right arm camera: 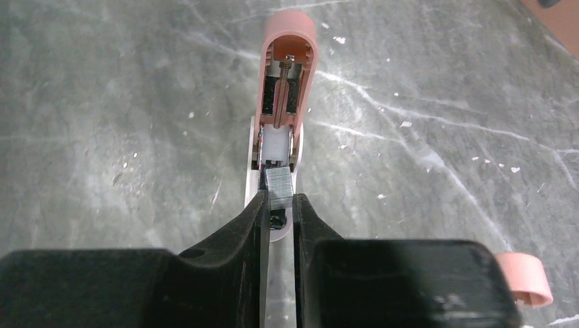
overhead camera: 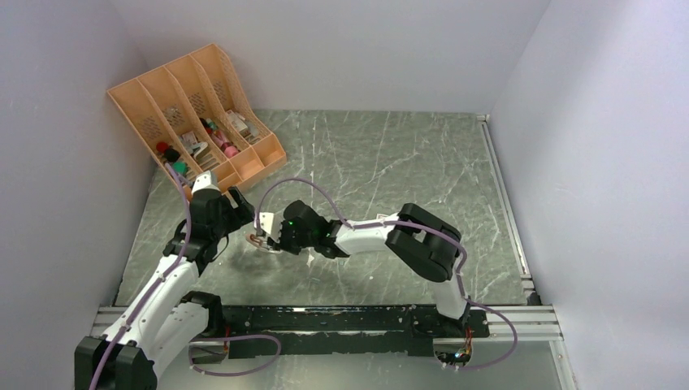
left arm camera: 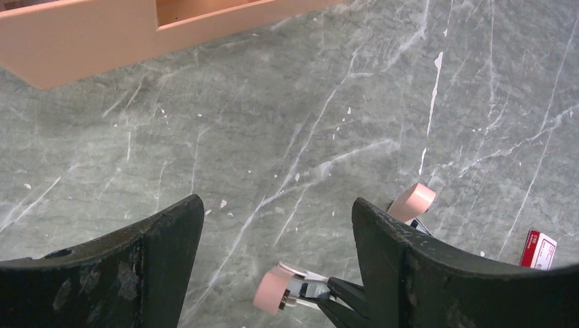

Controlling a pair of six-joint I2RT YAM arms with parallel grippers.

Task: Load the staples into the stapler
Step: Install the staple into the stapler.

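The pink stapler [right arm camera: 287, 61] lies opened on the marble table, its lid folded back and its metal channel [right arm camera: 276, 147] bare. My right gripper [right arm camera: 278, 199] is shut on a short silvery strip of staples [right arm camera: 278, 186], held right over the near end of that channel. In the top view the right gripper [overhead camera: 264, 240] sits at the stapler [overhead camera: 254, 241] at centre-left. My left gripper [left arm camera: 276, 205] is open and empty, hovering above the table just beside the stapler [left arm camera: 274, 290]. The red-and-white staple box [left arm camera: 539, 249] shows at the left wrist view's right edge.
A peach desk organizer [overhead camera: 199, 122] with small items in its slots stands at the back left, and its edge [left arm camera: 95, 34] is close ahead of the left gripper. A second pink rounded piece [left arm camera: 414, 201] [right arm camera: 524, 277] lies beside the stapler. White walls enclose the table.
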